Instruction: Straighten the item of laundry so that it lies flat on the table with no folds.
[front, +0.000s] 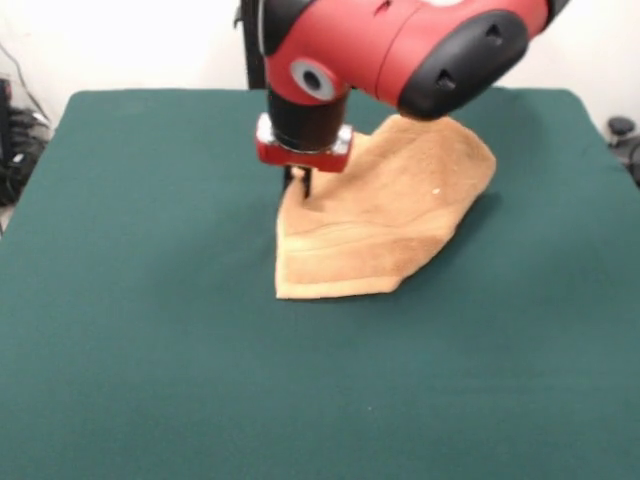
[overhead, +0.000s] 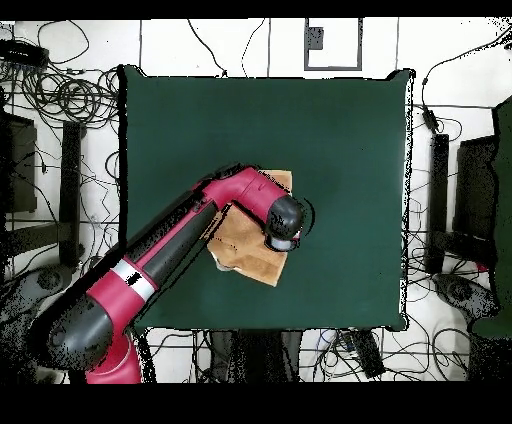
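Bright even light, soft shadows

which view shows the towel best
The front view: most of the towel shows, with its folded edge and its band. Only its far part is hidden behind the arm. In the overhead view the arm covers much of the towel, leaving only patches.

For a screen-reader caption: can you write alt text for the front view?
A red and black robot arm grips the edge of a folded orange-tan towel lying on a dark green table.
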